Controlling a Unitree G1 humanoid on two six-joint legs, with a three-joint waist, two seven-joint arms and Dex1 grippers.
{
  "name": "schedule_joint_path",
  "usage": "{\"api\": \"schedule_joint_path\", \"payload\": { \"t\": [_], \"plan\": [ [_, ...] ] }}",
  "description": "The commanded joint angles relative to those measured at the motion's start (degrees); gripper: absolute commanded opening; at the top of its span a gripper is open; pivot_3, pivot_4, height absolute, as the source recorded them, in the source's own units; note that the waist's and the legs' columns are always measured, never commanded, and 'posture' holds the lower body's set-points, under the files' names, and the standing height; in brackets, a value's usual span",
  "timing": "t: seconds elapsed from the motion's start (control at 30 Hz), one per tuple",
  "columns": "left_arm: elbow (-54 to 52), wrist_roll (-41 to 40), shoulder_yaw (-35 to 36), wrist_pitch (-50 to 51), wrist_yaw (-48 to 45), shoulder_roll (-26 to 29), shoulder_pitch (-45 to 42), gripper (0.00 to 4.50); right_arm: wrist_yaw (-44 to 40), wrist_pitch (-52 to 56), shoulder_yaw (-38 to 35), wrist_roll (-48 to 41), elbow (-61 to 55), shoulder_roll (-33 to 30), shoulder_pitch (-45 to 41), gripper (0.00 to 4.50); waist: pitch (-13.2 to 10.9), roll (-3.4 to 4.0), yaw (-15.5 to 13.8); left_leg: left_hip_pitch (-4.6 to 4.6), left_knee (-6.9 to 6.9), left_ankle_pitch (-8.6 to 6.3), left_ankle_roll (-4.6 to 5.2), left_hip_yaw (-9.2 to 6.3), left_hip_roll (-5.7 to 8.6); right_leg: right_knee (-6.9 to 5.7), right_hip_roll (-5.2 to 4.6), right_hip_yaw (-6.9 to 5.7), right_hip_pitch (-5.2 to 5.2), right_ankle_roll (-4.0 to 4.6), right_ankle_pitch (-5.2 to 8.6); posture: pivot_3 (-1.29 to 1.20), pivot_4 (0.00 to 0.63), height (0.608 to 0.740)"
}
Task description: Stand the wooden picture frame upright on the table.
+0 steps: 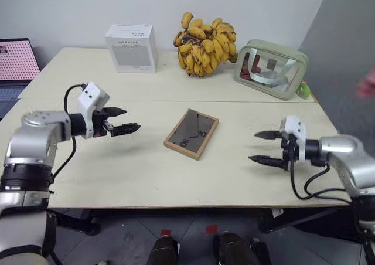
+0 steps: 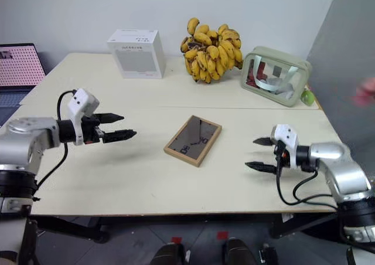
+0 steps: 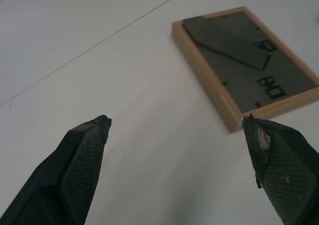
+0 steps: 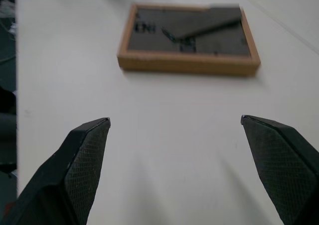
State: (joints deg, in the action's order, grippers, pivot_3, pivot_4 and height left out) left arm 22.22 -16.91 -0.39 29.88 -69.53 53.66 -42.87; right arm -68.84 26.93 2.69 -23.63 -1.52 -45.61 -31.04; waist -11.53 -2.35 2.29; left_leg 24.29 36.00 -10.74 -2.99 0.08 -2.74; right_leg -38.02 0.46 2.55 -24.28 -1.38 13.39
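**Spotter:** Take me across from the left. What have you got?

**Operator:** My left hand [image 1: 124, 119] hangs above the pale beige tabletop [image 1: 117, 171], left of the frame and well apart from it, its two black fingers spread wide with nothing between them. The small light-wood picture frame with the dark back panel [image 1: 191, 133] lies flat, face down, near the middle of the tabletop, just on my side of the seam. My right hand [image 1: 262, 147] hovers to the right of the frame, also wide open and empty, also well apart.

**Spotter:** How do you want to do the lift?

**Operator:** I judge I haven't started; the frame is untouched. The fold-out stand looks only slightly raised off the back, so I'd pinch one long wooden edge, tip the frame up, and use the other hand to swing the stand out before I let go. Grip the wood, not the panel. The risk I see is the frame skating on the smooth top instead of tipping.

**Spotter:** Any containers?

**Operator:** Beyond the frame and to its left, a white cardboard box [image 1: 132, 48], closed, contents hidden. Beyond the frame and to its right, past a bunch of yellow bananas [image 1: 205, 45], a pale green pouch with a clear window [image 1: 270, 68]; something red and white shows inside, but I can't tell what.
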Motion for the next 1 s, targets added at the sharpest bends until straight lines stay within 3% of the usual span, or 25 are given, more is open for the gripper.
{"api": "schedule_joint_path", "payload": {
  "t": [0.03,0.13,0.3,0.4,0.67,0.83,0.87,1.0],
  "plan": [
    [2.5,2.5,-1.8,-3.6,-3.4,1.3,-2.1,4.5,-1.7,0.9,0.5,-0.5,-0.2,-0.2,-2.6,4.45,0.0,-0.02,-0.1,0.0,0.0,0.0,0.0,0.0,0.0,0.0,0.0,0.0,0.0,0.0,0.0,0.0,0.15,0.74],
    [4.7,2.8,-1.9,-3.2,-3.8,0.1,-4.1,4.5,-1.6,-0.3,1.1,0.8,1.3,0.2,-3.4,4.45,0.0,-0.01,-0.3,0.07,-0.01,0.0,0.0,0.01,0.0,0.02,-0.01,0.0,-0.04,0.06,0.04,0.0,0.15,0.74],
    [11.1,5.9,-3.3,-6.3,-0.9,-4.2,-6.8,4.5,5.4,-1.0,1.4,4.2,4.8,4.7,-5.6,4.45,0.0,-0.01,-0.6,0.32,0.0,0.0,0.0,-0.01,0.02,0.02,0.0,-0.04,-0.24,-0.23,-0.11,0.0,0.15,0.74],
    [18.9,9.9,-3.6,-9.5,9.1,-9.8,-10.9,4.11,15.0,1.2,1.1,7.6,11.8,10.1,-9.6,4.04,0.0,-0.02,-0.5,0.34,0.06,0.0,0.0,-0.02,0.02,-0.05,0.0,-0.03,-0.28,-0.26,-0.14,0.0,0.15,0.74],
    [33.3,15.9,-3.7,-16.0,28.6,-23.4,-17.6,2.51,30.7,-5.9,5.8,19.0,28.7,22.7,-16.7,2.16,0.0,-0.04,-0.5,0.48,0.18,0.04,0.05,0.01,0.05,-0.07,0.01,0.04,-0.36,-0.44,-0.29,0.0,0.15,0.74],
    [32.5,17.9,-6.0,-16.9,26.9,-26.7,-15.2,1.49,33.0,-6.7,8.8,22.0,32.2,28.5,-17.2,0.99,0.0,-0.03,-0.2,0.65,0.0,0.04,0.04,0.06,0.05,-0.15,0.03,0.1,-0.7,-0.26,-0.39,0.0,0.15,0.74],
    [31.8,17.7,-6.1,-16.4,26.0,-27.2,-14.5,1.1,33.2,-6.9,9.2,22.4,32.6,29.4,-17.2,0.59,0.0,-0.03,-0.2,0.66,-0.02,0.04,0.04,0.07,0.05,-0.16,0.03,0.11,-0.74,-0.22,-0.42,0.0,0.15,0.74],
    [20.7,17.9,-10.8,-9.7,17.1,-27.6,-8.4,0.3,32.5,-5.6,9.6,22.0,29.7,32.4,-16.6,0.43,0.0,0.0,-0.2,0.66,0.03,0.04,0.03,0.03,0.05,-0.24,0.04,0.09,-0.73,-0.28,-0.38,0.0,0.15,0.74]
  ]
}}
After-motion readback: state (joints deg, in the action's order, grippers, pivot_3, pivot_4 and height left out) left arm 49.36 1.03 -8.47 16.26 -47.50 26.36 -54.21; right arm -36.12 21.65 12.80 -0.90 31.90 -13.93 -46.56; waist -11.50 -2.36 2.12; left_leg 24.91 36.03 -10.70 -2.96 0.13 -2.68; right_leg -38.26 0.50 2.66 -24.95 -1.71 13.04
